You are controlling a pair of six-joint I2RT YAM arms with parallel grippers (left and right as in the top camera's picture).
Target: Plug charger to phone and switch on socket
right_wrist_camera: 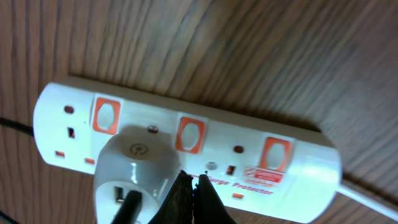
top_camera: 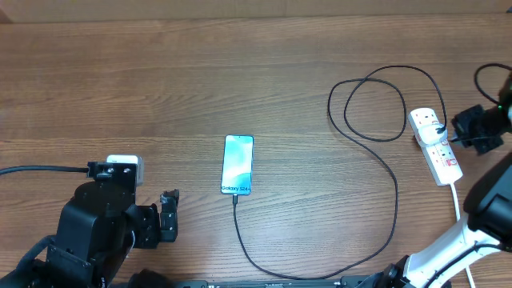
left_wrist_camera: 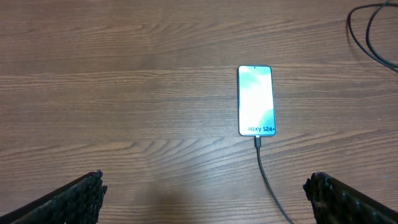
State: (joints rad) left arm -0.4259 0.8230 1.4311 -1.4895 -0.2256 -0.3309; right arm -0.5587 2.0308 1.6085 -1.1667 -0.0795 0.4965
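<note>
**Last step at the switch.** The phone (top_camera: 238, 164) lies face up at the centre of the desk (top_camera: 160, 72). The charger (top_camera: 236, 212) appears seated in its lower edge and trails in loose loops toward the socket (top_camera: 436, 146) at the right of the overhead frame.

In the right wrist view, the right pincer (right_wrist_camera: 191, 183) has its tips closed together on nothing. It sits just below the middle red switch (right_wrist_camera: 188, 134), beside a white adapter (right_wrist_camera: 134, 168) plugged into the strip. The left pincer (left_wrist_camera: 205, 186) hangs wide open at the overhead frame's lower left, well apart from the phone.

What is left looks like the switch, a small, stiff rocker on a light, hard plastic strip. The strip is likely to skid on the smooth wood, so a straight downward press suits better than a sideways shove. The cable is thin and limp, and tugging it could drag the slick, light phone.
</note>
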